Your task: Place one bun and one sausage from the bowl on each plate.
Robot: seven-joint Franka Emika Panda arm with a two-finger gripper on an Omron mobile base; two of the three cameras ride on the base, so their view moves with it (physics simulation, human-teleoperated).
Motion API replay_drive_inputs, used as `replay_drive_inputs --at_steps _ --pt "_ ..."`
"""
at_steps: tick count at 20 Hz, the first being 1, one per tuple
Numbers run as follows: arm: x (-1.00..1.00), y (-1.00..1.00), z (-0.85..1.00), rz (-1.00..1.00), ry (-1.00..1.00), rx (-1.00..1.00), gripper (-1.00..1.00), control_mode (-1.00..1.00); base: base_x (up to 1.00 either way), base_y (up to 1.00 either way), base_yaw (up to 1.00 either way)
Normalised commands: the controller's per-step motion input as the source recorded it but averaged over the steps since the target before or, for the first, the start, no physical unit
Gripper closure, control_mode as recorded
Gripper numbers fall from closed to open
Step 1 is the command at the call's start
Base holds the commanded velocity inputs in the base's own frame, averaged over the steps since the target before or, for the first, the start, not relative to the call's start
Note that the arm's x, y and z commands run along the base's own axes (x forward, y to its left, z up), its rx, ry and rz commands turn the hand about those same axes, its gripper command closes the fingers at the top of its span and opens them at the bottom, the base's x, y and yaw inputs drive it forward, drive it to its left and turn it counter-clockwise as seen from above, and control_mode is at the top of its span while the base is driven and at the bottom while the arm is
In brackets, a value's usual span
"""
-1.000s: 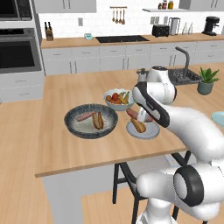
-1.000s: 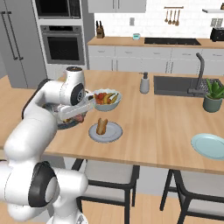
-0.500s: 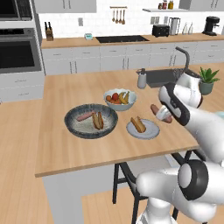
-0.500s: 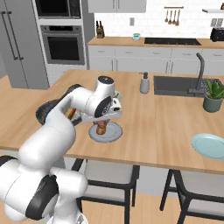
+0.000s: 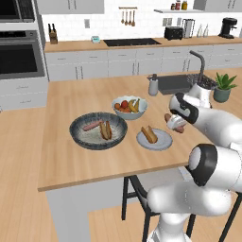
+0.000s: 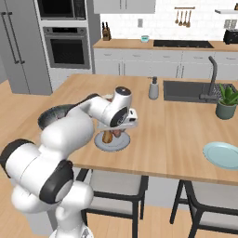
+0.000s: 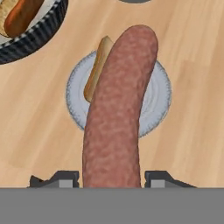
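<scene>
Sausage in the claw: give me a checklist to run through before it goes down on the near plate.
1. Grip: the claw is shut on the sausage, which sticks out ahead of it. Ok.
2. Target: in the hand view the near plate lies behind the sausage, but the left base view shows the claw off to one side of it. Cannot tell.
3. Plate contents: one bun on it, no sausage there yet. Ok.
4. Free space: bare plate surface beside the bun. Ok.
5. Height above the plate: cannot tell.
6. Bowl supply: a bun and a sausage remain for the second plate. Ok.
</scene>
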Motion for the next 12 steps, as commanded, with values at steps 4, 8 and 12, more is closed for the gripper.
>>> replay_drive_inputs --at_steps 4,8,12 --pt "0.66 0.0 -0.69 0.0 0.01 0.0 1.0 -1.0 0.0 0.0 0.0" --pt "0.63 0.0 -0.58 0.0 0.06 0.0 1.0 -1.0 0.0 0.0 0.0" --pt "0.5 -0.02 -0.43 0.0 0.09 0.0 1.0 -1.0 0.0 0.0 0.0"
